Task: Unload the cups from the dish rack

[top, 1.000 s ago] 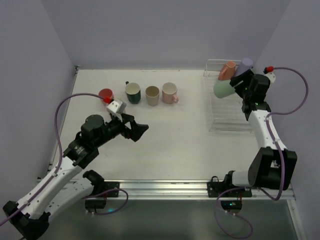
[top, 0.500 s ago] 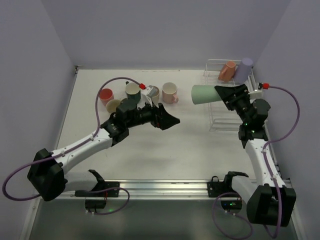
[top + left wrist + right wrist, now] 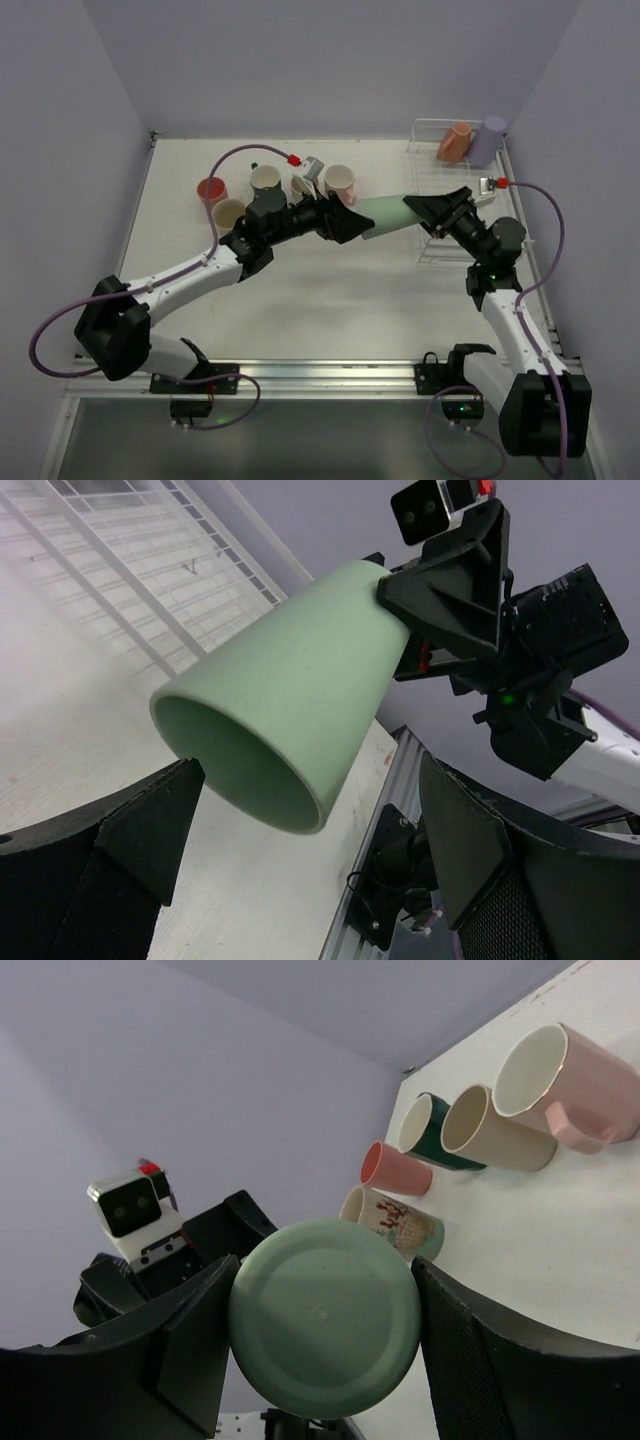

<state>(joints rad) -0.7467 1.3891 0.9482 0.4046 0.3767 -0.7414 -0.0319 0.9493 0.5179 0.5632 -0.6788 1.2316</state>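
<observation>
White worktop, lavender walls. Within the last second the right gripper carried the light green tumbler off the dish rack to mid-worktop, clamped on its base. The left gripper swung in, jaws wide around the rim. Handover looks imminent. Tumbler is plain, tapered, matte, lying level in the air.
</observation>
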